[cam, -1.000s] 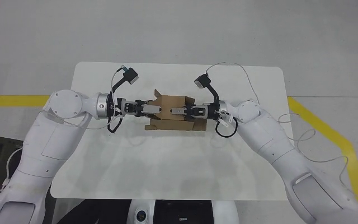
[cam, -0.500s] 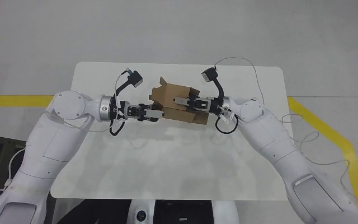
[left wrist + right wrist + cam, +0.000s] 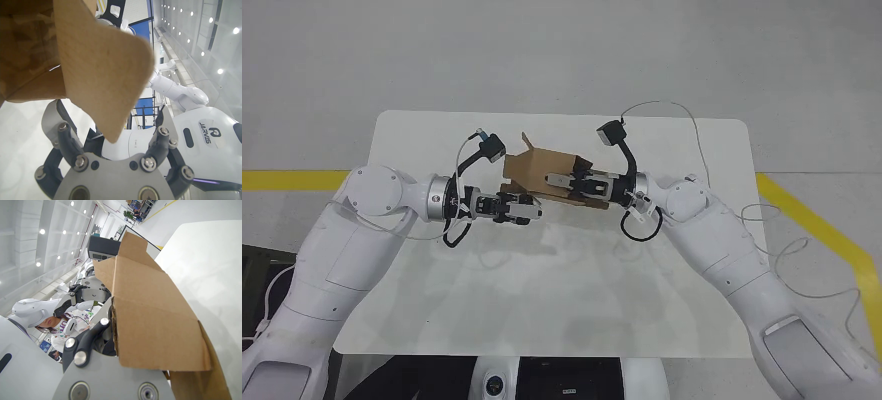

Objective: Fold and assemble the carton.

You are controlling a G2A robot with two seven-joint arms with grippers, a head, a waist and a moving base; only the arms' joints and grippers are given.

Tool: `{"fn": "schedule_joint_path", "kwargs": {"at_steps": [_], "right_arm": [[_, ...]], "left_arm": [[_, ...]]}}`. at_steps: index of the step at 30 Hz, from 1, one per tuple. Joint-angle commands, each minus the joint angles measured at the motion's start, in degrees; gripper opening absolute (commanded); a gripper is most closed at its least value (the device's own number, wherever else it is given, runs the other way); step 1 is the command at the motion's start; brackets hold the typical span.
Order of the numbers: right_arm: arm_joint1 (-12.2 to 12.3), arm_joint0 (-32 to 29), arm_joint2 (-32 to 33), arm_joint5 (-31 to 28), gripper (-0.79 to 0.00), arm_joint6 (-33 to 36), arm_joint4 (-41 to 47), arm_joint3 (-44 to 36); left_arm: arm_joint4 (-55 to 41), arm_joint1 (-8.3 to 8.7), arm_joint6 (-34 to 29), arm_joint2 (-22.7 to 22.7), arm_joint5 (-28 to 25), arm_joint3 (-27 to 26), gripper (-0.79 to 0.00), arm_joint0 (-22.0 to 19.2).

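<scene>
The carton [image 3: 542,172] sits upper centre in the top view, over the bench [image 3: 542,300], one wall clamped in the right tool [image 3: 564,182], while the left tool [image 3: 106,113] gapes wide around a loose flap [image 3: 102,75], apparently not touching it. Gripped by one wall only, the carton could twist out of the clamp, or the flap crease off its fold, if the left tool pushes hard. A thin cable [image 3: 689,118] loops over the bench's upper right, apart from the carton.

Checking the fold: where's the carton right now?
Top view: the carton is at the table's far middle, held by the right gripper, with the open left gripper beside it.
</scene>
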Motion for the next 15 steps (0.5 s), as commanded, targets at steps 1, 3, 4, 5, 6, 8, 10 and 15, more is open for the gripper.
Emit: {"fn": "schedule_joint_path", "kwargs": {"at_steps": [1,3,4,5,6,8,10,15], "right_arm": [[-0.2,0.0,-0.3,0.0,-0.785,0.3,0.0,-0.1],[-0.5,0.2,-0.6,0.2,-0.785,0.9,0.2,-0.1],[-0.7,0.2,-0.7,0.3,-0.785,1.2,0.4,0.0],[-0.8,0.3,-0.9,0.3,-0.785,1.5,0.5,0.1],[-0.9,0.3,-1.1,0.4,-0.785,1.8,0.8,0.3],[-1.2,0.3,-1.4,0.3,-0.785,2.2,1.1,0.7],[-1.5,0.4,-1.6,0.3,-0.785,2.6,1.5,1.3],[-2.1,0.7,-1.8,0.0,-0.785,3.4,2.0,2.6]], "left_arm": [[0.1,-0.05,-0.2,0.1,-0.1,0.1,0.000,-0.2],[0.1,-0.12,-0.2,0.2,-0.1,0.3,0.000,-0.3],[0.1,-0.16,-0.2,0.2,-0.1,0.5,0.000,-0.4],[0.1,-0.20,-0.1,0.3,-0.1,0.6,0.000,-0.6],[0.0,-0.24,-0.1,0.3,-0.2,0.8,0.000,-0.7],[0.0,-0.30,0.0,0.3,-0.2,1.0,0.000,-0.8],[0.0,-0.35,0.0,0.2,-0.3,1.3,0.000,-1.0],[0.0,-0.43,-0.2,0.2,-0.4,1.5,0.000,-1.1]]}}
